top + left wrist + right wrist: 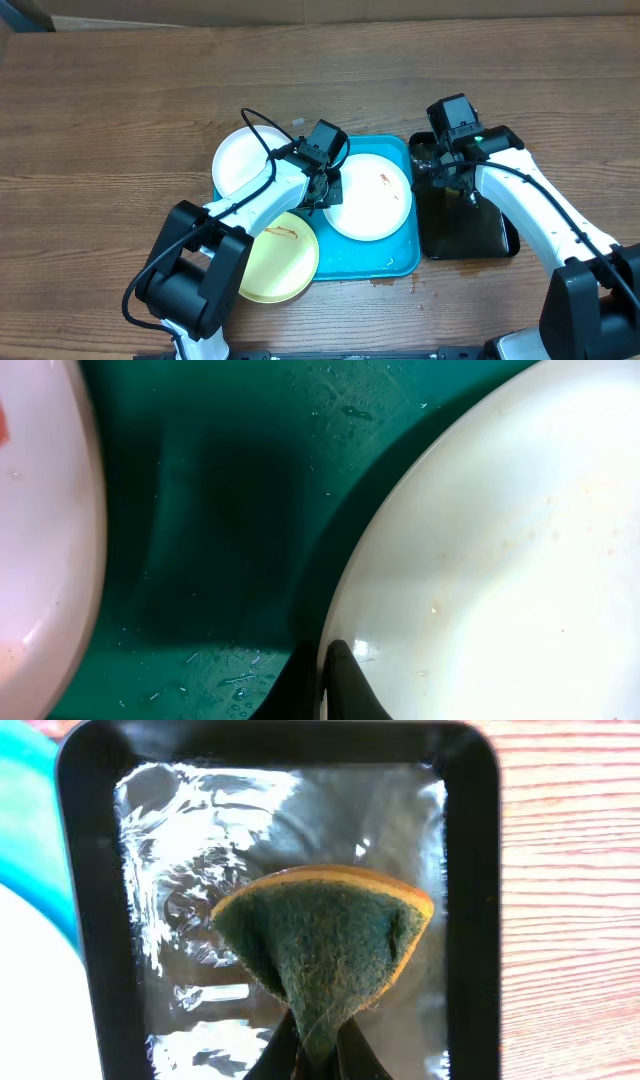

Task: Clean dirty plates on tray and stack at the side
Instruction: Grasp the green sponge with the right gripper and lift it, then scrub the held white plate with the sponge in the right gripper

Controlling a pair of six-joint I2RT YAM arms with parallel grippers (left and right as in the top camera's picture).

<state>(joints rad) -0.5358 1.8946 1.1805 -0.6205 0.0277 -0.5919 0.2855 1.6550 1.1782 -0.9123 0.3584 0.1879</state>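
Overhead: the left gripper (328,190) grips the left rim of a smeared white plate (370,200) lying on the turquoise tray (350,262). The right gripper (455,180) hangs over the black tray (470,240).
Left wrist: closed fingers (345,680) clamp the plate's rim.
Right wrist: closed fingers (352,1060) pinch a green scouring sponge (325,940) above the black tray.

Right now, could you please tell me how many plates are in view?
3. A smeared white plate lies in the turquoise tray; a second white plate sits at its far-left corner; a yellow-green plate sits at its near-left corner. The left arm may hide more.
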